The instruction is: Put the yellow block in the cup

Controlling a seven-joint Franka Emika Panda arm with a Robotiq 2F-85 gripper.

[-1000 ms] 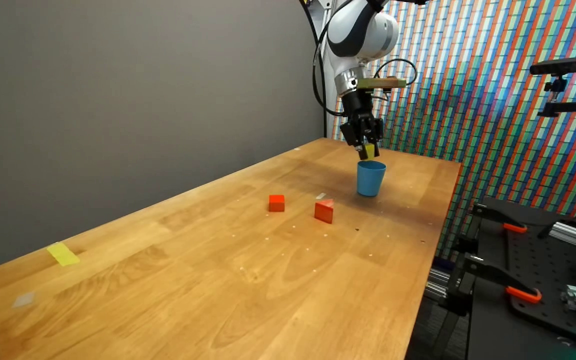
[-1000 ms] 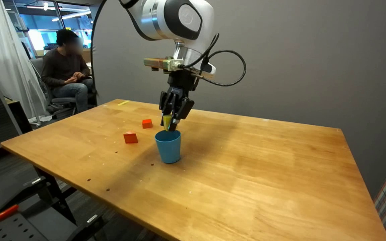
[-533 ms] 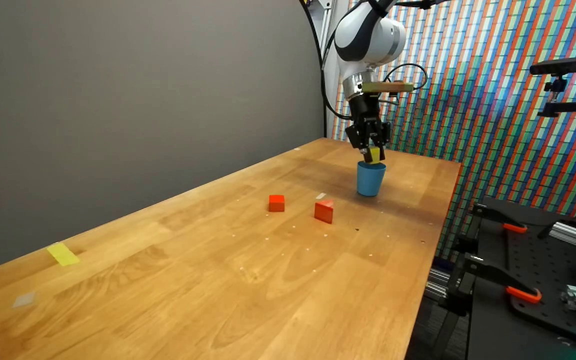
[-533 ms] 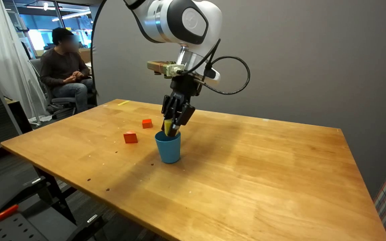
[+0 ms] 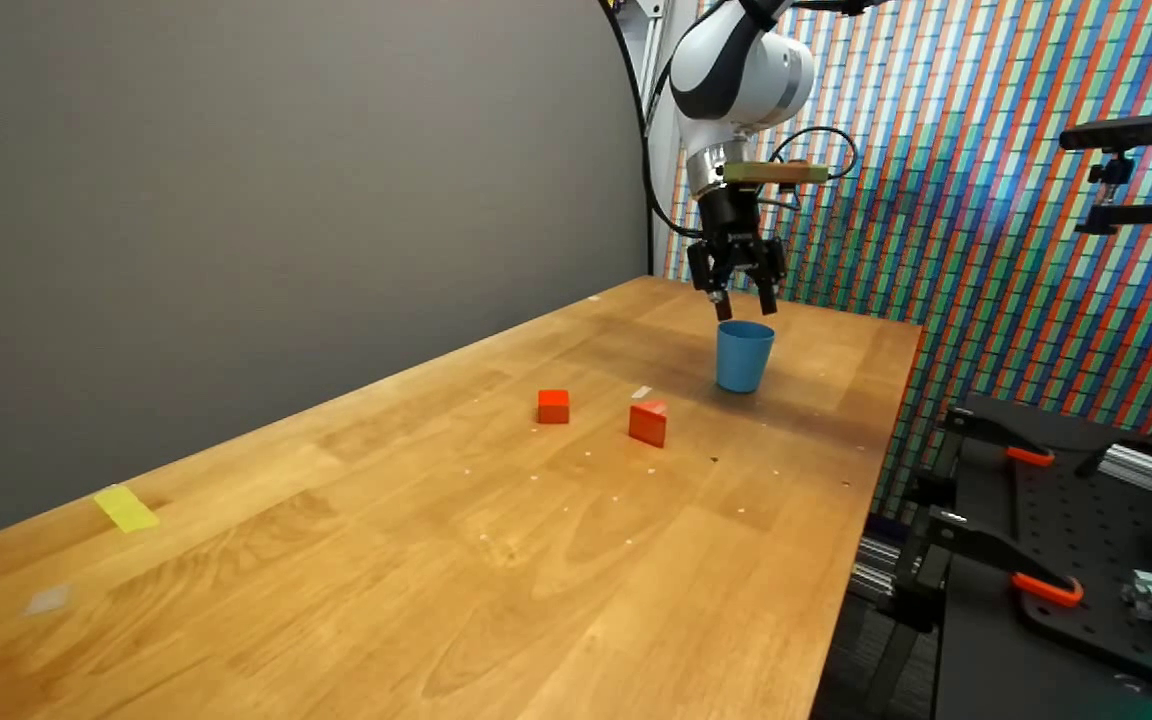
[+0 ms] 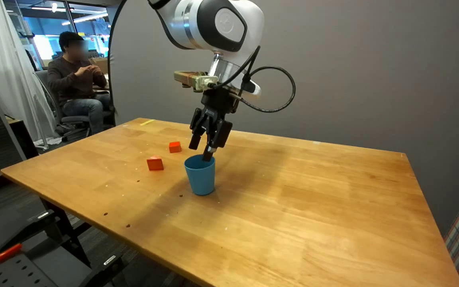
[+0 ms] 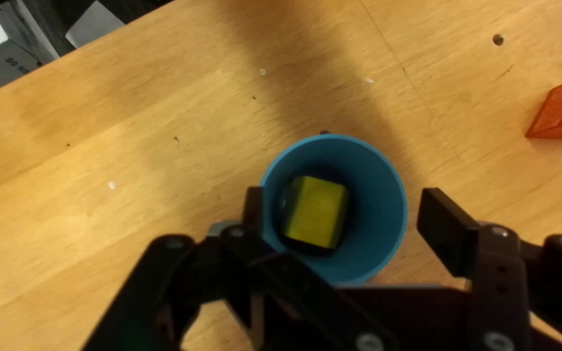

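Cup (image 6: 200, 177) upright on surface (image 6: 313, 207), yellow block (image 7: 316, 212) wholly inside. Jaws spread wide at cup's top, gripping nothing. Two red blocks (image 6: 155, 164) on surface, apart from cup and from each other.

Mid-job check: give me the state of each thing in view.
Blue cup: upright on the table
Yellow block: inside the cup, not gripped
Gripper: open, empty, at the cup's mouth
Red block nearer the cup: on the table, untouched
Other red block: likewise
Flat yellow piece: lying on the table
Person: seated
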